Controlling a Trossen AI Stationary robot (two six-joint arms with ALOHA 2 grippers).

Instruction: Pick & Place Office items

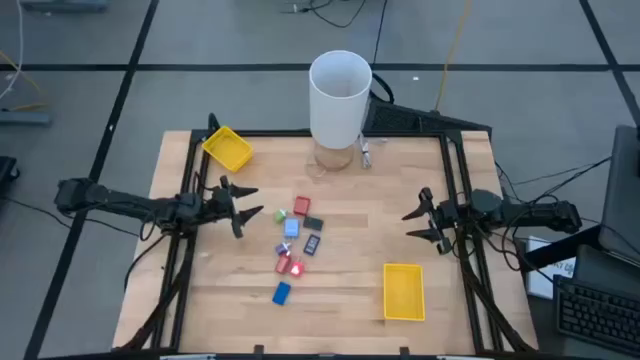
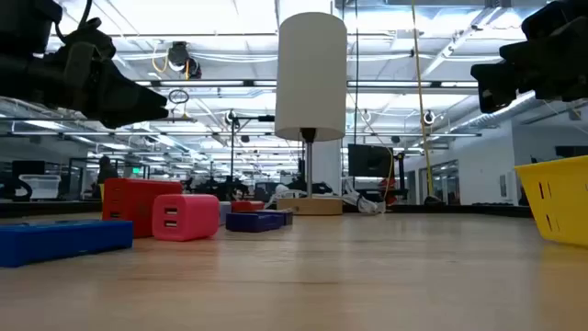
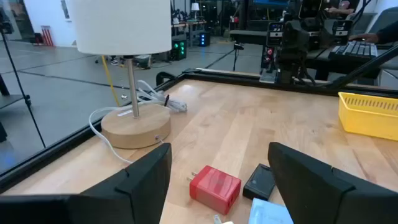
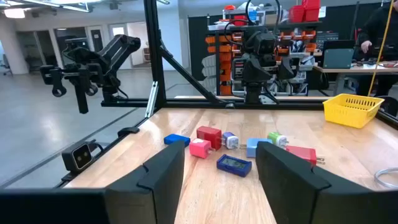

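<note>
Left gripper [image 1: 243, 207] spread wide, empty, aimed at the office items [image 1: 295, 245]; the red charger [image 3: 215, 188] lies just ahead between its fingers, likely first pick; right gripper [image 1: 420, 220] also open, waiting well apart beyond the cluster; yellow trays [image 1: 403, 292] unfilled.

Open workshop hall around a wooden desk [image 1: 350, 290]

Grey floor [image 1: 230, 35] crossed by dark lines; bright ceiling strip lights [image 2: 211, 41]; orange-lit equipment racks [image 4: 217, 50]; a keyboard [image 1: 598, 318] beside the desk.
</note>
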